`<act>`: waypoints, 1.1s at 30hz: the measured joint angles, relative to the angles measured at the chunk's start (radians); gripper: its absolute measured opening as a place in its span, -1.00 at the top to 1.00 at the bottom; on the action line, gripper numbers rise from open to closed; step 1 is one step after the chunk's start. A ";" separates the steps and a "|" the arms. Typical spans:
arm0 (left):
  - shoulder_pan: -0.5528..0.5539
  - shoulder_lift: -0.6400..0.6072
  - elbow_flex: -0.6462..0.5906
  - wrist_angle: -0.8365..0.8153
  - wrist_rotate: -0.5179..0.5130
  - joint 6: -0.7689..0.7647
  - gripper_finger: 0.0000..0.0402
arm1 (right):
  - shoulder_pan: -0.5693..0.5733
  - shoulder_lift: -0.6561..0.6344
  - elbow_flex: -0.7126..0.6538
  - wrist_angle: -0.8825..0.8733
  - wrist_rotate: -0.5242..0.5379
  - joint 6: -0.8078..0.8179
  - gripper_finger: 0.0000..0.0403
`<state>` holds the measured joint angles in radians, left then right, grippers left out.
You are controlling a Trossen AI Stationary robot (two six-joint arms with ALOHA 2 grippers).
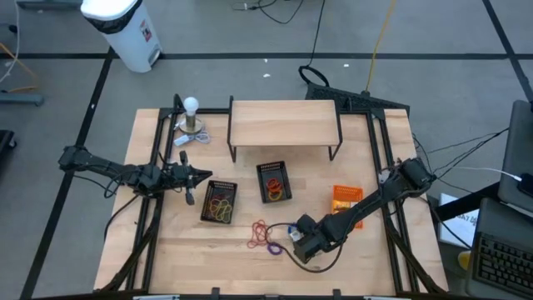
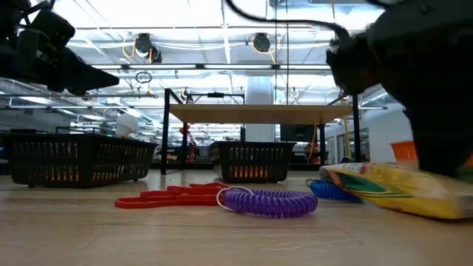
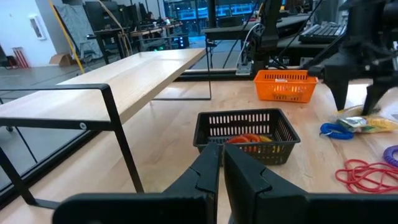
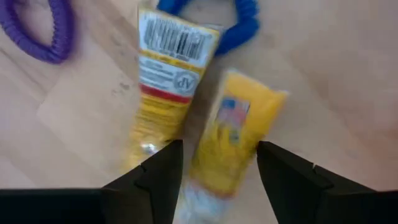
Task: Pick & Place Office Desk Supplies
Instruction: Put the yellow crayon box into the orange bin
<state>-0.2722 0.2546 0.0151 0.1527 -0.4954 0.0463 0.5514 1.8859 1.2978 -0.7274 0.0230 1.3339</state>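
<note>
Wooden bench (image 1: 166,242) is filling most of my overhead view, with a raised wooden shelf (image 1: 283,123) standing at its far side.

I am bringing the right pincer (image 4: 217,165) down near the front edge, and its jaws are standing wide, straddling a yellow packet (image 4: 233,134) without yet holding it. My worry is the second yellow packet (image 4: 168,68), lying just beside the first: one finger may be landing on it, so I judge the close could be pinching both, or skidding the target sideways. A blue coiled band (image 4: 239,25) is touching the packets' far ends and might be getting dragged along. A purple coiled band (image 2: 266,201) and red rubber bands (image 2: 174,196) are lying nearby, loose on the wood.

The left pincer (image 3: 221,171) is hanging shut and empty, waiting over the bench's left side.

Going by size, the two black mesh baskets come first: the left basket (image 1: 219,201) is holding red and yellow bands, the centre basket (image 1: 275,182) orange and yellow ones. The orange basket (image 1: 346,200) is sitting partly under my right arm; I cannot tell its contents.
</note>
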 joint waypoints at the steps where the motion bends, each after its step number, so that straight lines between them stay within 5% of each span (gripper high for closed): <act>1: 0.000 0.000 0.000 0.000 0.000 -0.002 0.87 | 0.000 0.009 0.000 -0.002 -0.004 -0.005 0.04; 14: 0.000 0.000 0.000 -0.007 -0.001 -0.007 0.87 | 0.000 0.042 0.002 -0.014 -0.024 -0.073 0.06; 27: 0.000 0.000 0.000 0.009 -0.002 -0.026 0.87 | 0.037 -0.029 -0.002 0.032 0.013 -0.193 0.66; 33: 0.000 0.000 0.000 0.009 -0.003 -0.062 0.87 | 0.053 -0.130 -0.001 0.044 0.091 -0.246 0.59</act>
<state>-0.2723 0.2548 0.0151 0.1618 -0.4980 -0.0158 0.6044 1.7563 1.2968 -0.6830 0.1141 1.0879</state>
